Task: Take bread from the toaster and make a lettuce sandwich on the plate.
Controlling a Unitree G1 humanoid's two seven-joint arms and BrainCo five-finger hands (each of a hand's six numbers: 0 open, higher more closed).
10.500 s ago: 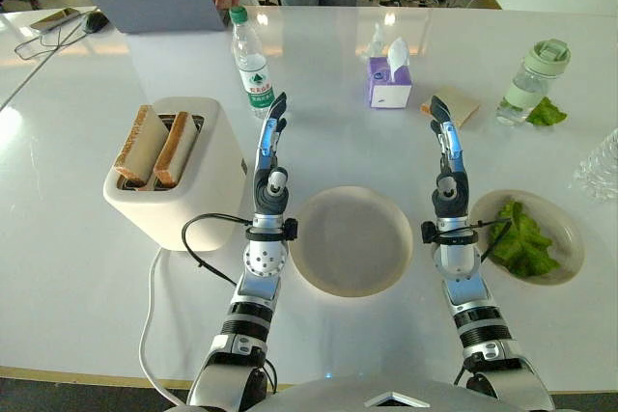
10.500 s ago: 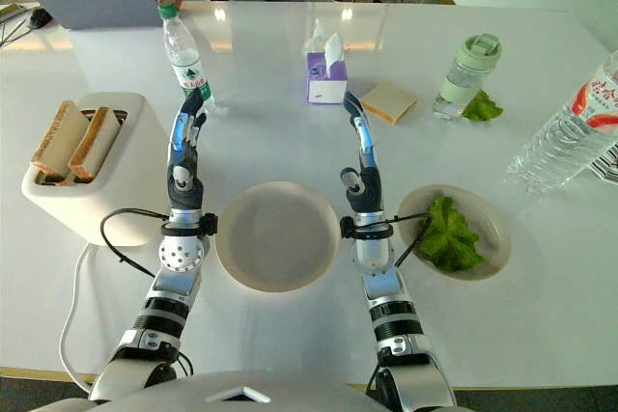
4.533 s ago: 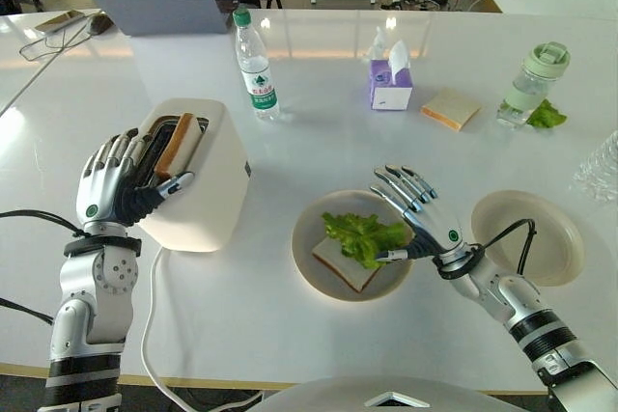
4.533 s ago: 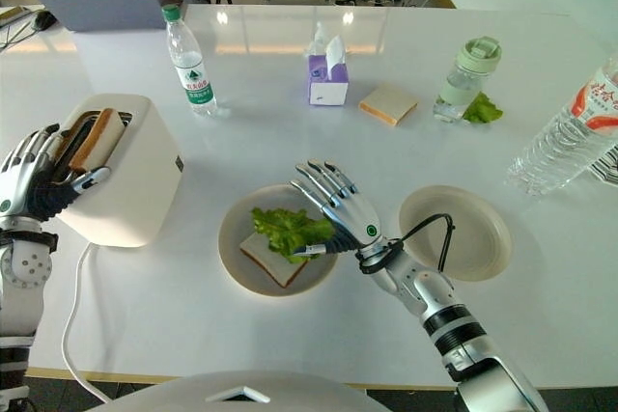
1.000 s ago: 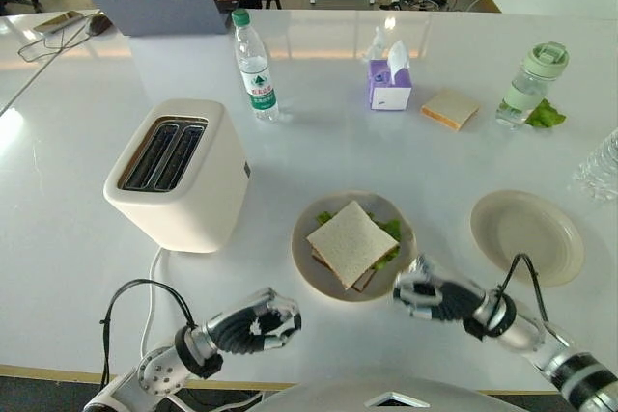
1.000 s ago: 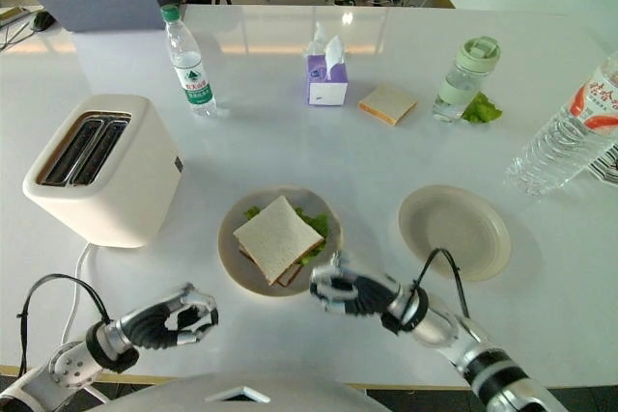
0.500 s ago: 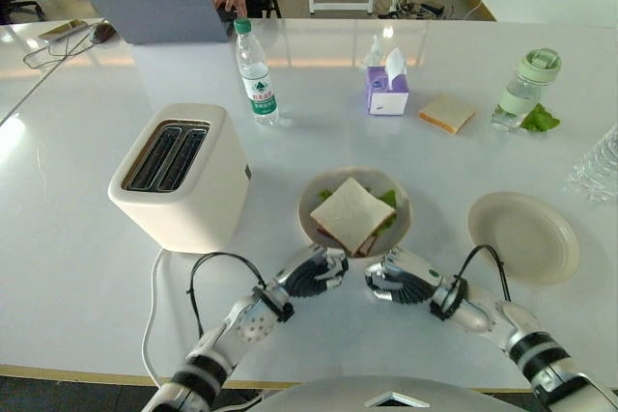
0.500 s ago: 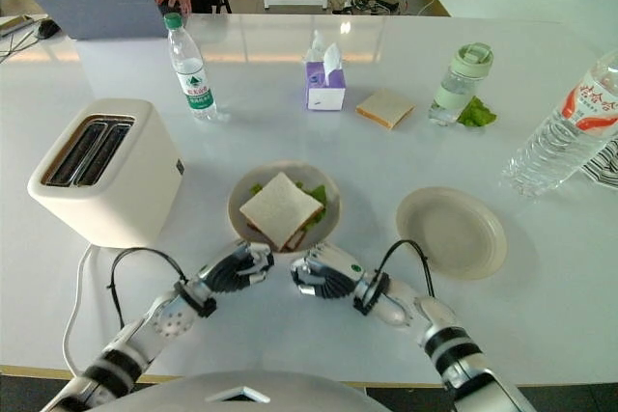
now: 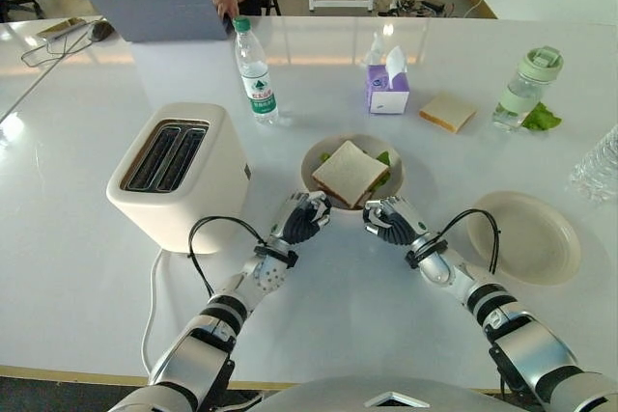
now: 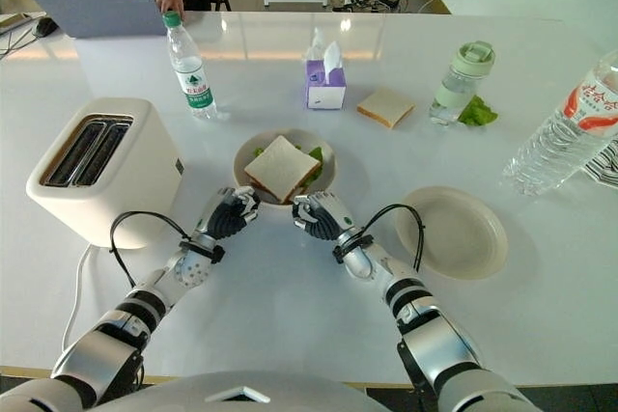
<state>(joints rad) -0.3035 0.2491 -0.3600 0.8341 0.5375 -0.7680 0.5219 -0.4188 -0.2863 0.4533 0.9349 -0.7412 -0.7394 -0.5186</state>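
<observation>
A sandwich [image 9: 350,172] with lettuce showing under its top bread slice lies on a beige plate [image 9: 316,155] in the middle of the table. My left hand [image 9: 302,216] rests with curled fingers against the plate's near left rim. At the near right rim sits my right hand [image 9: 389,219], also curled, holding nothing. The cream toaster [image 9: 179,176] stands to the left with both slots bare.
A bare beige plate [image 9: 526,237] lies at the right. Behind stand a water bottle [image 9: 255,72], a tissue box [image 9: 387,89], a loose bread slice [image 9: 446,114], a green-lidded bottle [image 9: 522,90] beside lettuce [image 9: 540,120], and a laptop [image 9: 145,2]. The toaster's cord [image 9: 153,301] trails to the front edge.
Both curled hands have slid away from me across the table, and the plate with the sandwich has moved farther back with them.
</observation>
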